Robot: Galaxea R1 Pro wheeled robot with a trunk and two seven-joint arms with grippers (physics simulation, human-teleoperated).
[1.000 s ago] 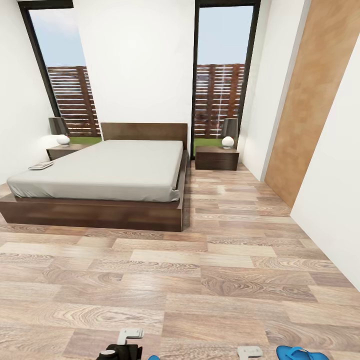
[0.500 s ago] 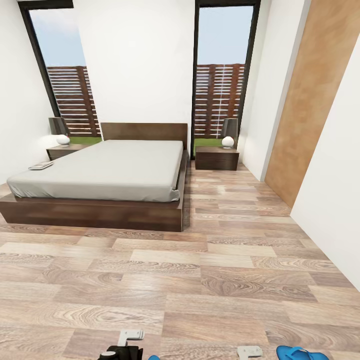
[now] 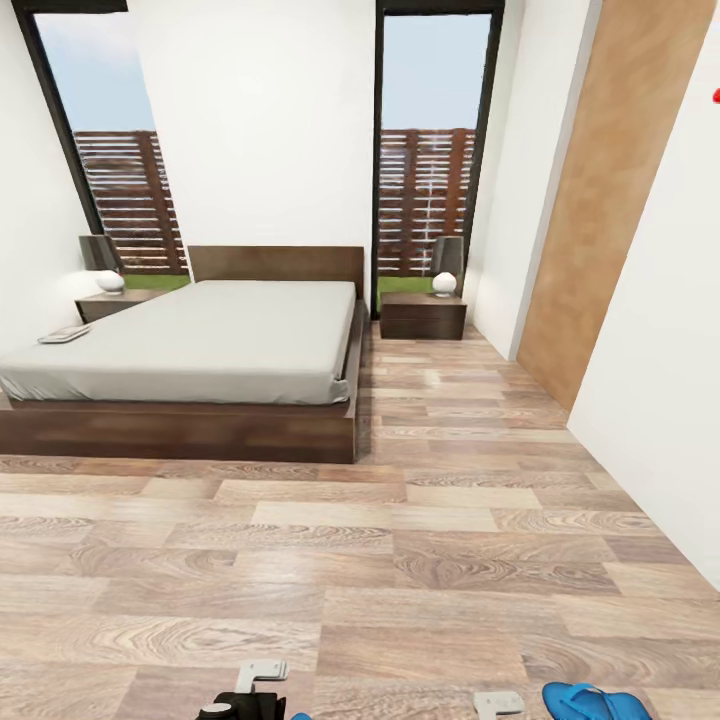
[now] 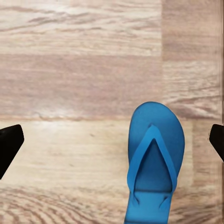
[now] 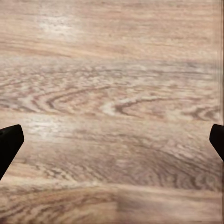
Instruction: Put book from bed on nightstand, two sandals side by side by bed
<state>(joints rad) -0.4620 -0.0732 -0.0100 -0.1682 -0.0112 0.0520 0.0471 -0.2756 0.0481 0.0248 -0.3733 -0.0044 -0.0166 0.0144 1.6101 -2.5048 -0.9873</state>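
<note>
Two blue sandals [image 3: 588, 703] lay on the plank floor [image 3: 420, 560] at the lower edge of the head view, one seen between the widely parted left gripper [image 4: 112, 140] tips. The right gripper [image 5: 112, 140] was likewise wide, empty. The book [image 3: 64, 334] rested at middle left on the bed [image 3: 200, 350]. Sandal pickup was judged pending; descent and closure were called for.

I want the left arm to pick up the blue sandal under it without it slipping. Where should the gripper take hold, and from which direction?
Probably from straight above, closing across the sole's two long edges just behind the Y-shaped strap. The sandal lies flat and sole-down on the wood floor, so its thin edges are the only faces the fingertips can pinch. The left gripper is wide open, but the sandal sits off-centre between its fingers; centre first.
</note>
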